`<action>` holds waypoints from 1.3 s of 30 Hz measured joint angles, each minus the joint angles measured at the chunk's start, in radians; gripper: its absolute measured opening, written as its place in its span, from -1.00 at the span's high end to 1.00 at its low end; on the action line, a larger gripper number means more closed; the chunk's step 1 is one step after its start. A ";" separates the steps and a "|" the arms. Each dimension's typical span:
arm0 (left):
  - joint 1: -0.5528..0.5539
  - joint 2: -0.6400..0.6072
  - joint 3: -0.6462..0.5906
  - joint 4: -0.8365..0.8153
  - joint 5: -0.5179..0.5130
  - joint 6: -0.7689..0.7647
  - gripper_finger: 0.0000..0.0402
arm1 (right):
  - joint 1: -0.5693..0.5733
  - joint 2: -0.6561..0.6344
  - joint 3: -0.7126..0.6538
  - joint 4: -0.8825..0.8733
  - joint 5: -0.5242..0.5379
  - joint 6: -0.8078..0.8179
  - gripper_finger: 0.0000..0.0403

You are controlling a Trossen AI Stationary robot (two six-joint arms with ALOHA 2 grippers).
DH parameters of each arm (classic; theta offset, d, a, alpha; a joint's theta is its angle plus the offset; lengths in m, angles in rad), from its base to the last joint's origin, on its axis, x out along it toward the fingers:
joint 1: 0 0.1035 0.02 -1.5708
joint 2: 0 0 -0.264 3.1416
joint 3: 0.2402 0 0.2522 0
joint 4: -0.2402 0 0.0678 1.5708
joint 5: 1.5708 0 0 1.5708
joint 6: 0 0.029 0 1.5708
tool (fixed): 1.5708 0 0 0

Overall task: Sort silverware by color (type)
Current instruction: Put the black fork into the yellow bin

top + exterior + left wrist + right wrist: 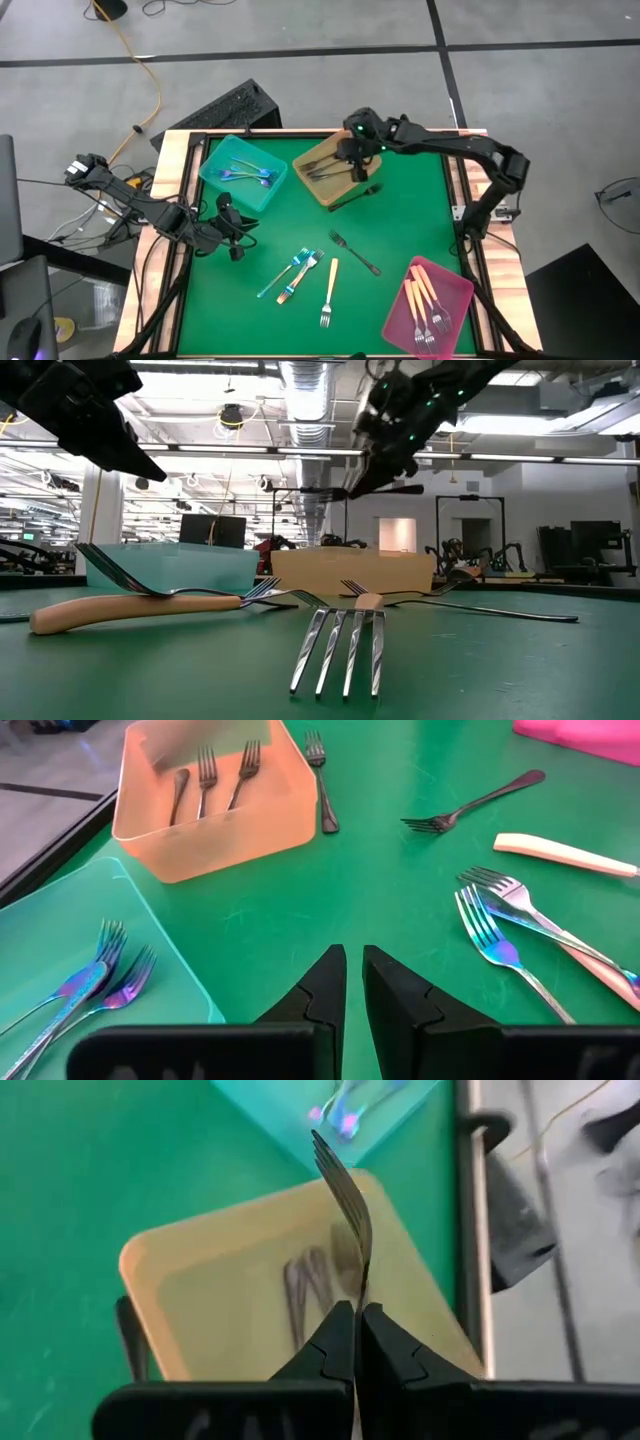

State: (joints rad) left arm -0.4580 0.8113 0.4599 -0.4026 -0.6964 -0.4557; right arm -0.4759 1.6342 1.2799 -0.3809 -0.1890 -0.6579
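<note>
My right gripper [356, 172] hovers over the amber tray [312, 178], shut on a dark grey fork [345, 1190]. Dark grey forks [205, 770] lie inside that tray, and another [322, 775] lies on the mat beside it. The teal tray [262, 195] holds iridescent forks [250, 175]; the pink tray [455, 300] holds cream-handled forks [422, 298]. On the mat lie iridescent forks [297, 265], cream-handled forks [328, 290] and two dark grey forks [355, 252]. My left gripper [233, 240] waits shut above the mat near the teal tray, holding nothing. My right gripper pinches the dark grey fork between its two fingers on the handle just behind the head [362, 1288]. The tines stick out past the fingertips toward the teal tray. The fingers slant down from the table's right. The fork is lifted clear above the amber tray.
A black rim [178, 170] frames the green mat. The loose forks lie in a cluster at the mat's near middle. Bare mat [420, 200] shows between the amber and pink trays.
</note>
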 joint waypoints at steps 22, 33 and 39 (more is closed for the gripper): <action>0.000 0.000 0.000 -0.010 0.001 0.002 0.88 | -0.148 0.159 -0.085 0.347 -0.462 0.220 0.87; 0.000 0.000 0.000 -0.010 -0.012 0.003 0.88 | -0.151 0.159 -0.203 0.535 -0.463 0.279 0.87; 0.000 0.000 0.000 -0.009 -0.014 0.003 0.88 | -0.149 0.159 -0.257 0.654 -0.467 0.318 0.87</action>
State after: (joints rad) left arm -0.4576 0.8116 0.4599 -0.4118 -0.7108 -0.4526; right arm -0.6252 1.7935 1.0229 0.2728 -0.6558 -0.3401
